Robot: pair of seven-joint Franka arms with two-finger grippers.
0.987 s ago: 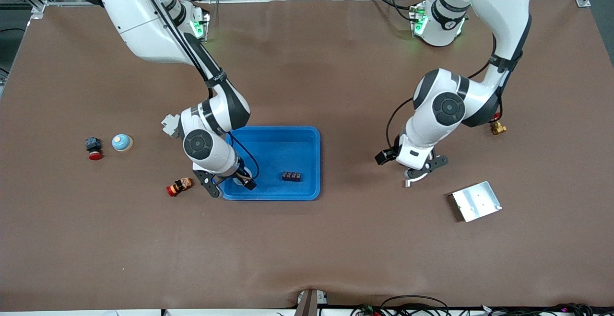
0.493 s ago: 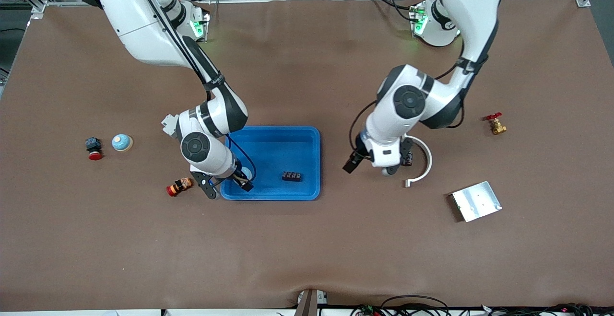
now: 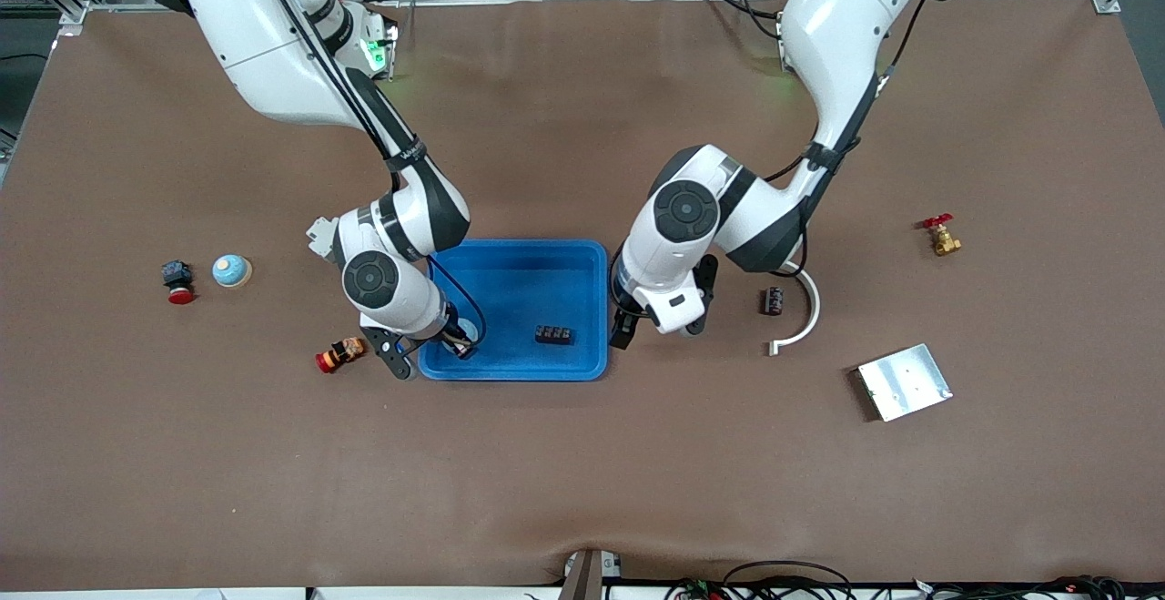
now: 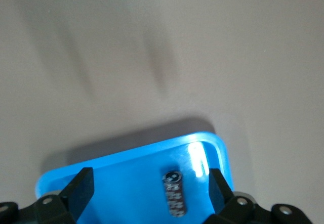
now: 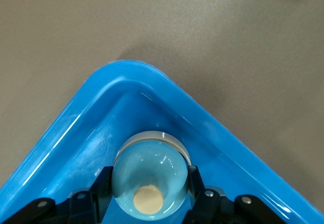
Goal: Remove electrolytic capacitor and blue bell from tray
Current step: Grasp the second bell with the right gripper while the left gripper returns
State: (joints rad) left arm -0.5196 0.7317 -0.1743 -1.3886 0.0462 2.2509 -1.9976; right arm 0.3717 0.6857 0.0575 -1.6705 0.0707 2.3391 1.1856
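The blue bell (image 5: 149, 181) sits deep in the corner of the tray (image 3: 582, 259) nearest the front camera at the right arm's end, and the right gripper (image 5: 148, 191) has its fingers clamped on the dome. The bell's surface is rounded and glossy, so I'd worry it squirts out of the pinch as it lifts. It is also only a little clear of the raised rim, so the base may catch and drag the tray along. The right arm reaches down steeply from its base, wrist bent over that corner.

Just outside the tray's end toward the left arm, the left gripper (image 3: 657, 322) hangs well above the table with its fingers spread wide and nothing between them, the arm folded at the elbow; coming down, it could knock the rim. A small black connector block (image 3: 553, 335) lies inside the tray. The electrolytic capacitor (image 3: 773, 300) already lies on the table (image 3: 582, 472) well outside the tray, beside a white curved piece (image 3: 803, 313).
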